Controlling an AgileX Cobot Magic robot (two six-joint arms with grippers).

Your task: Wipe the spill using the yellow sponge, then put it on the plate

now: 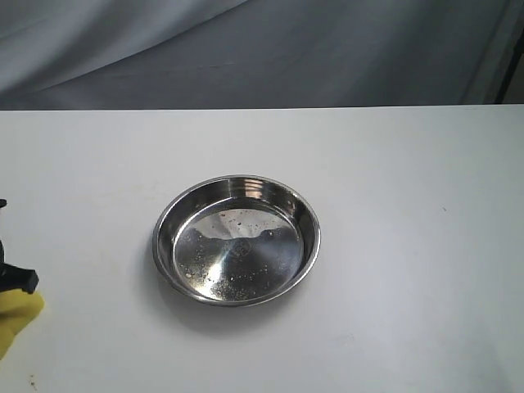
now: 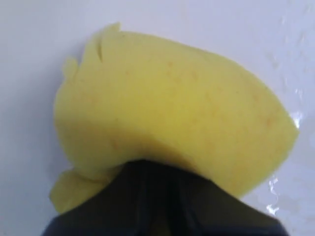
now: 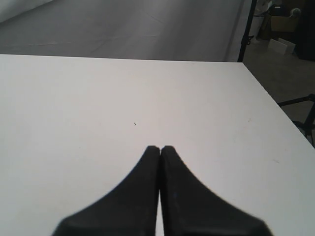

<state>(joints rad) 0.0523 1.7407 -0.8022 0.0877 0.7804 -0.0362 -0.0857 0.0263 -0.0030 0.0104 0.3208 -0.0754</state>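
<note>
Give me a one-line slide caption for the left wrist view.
Left gripper shut on the bright yellow foam sponge, which bulges over the white table.

I seem to be working in a robotics lab or test studio rather than a home. A bare white surface (image 1: 409,164) stands before a draped grey cloth backdrop (image 1: 246,49). Beyond its edge I see a black stand pole (image 3: 244,29), cardboard boxes (image 3: 280,22) and a bare floor (image 3: 275,73).
</note>
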